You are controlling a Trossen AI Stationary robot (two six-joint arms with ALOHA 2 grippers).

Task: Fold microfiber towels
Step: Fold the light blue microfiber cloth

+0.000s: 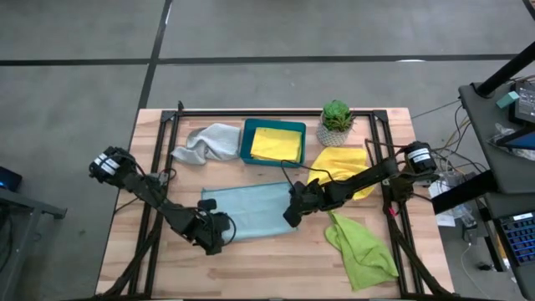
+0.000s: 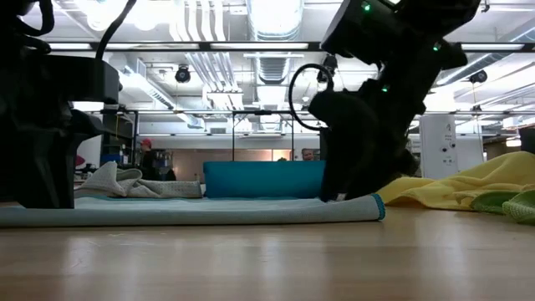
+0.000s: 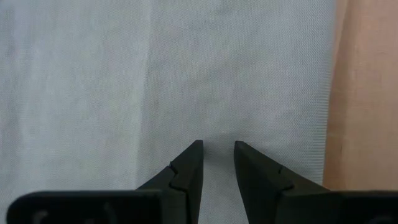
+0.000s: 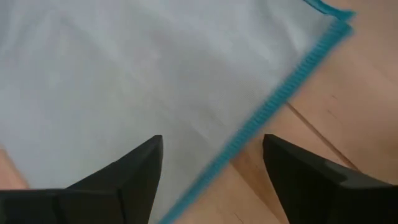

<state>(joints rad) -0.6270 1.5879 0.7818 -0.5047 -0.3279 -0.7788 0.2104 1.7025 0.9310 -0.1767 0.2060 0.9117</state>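
Light blue, the microfiber towel (image 1: 251, 209) is lying flat at the middle of the table (image 1: 276, 272), both arms working at it. The left pincer (image 1: 214, 234) is sitting at the towel's near-left corner with its fingers (image 3: 186, 171) narrowly apart over the cloth. The right pincer (image 1: 292, 211) is resting at the towel's right edge, its fingers (image 4: 134, 168) spread wide and straddling the teal hem, gripping nothing. A lime green towel (image 1: 359, 247) is lying crumpled near the table's near-right corner.
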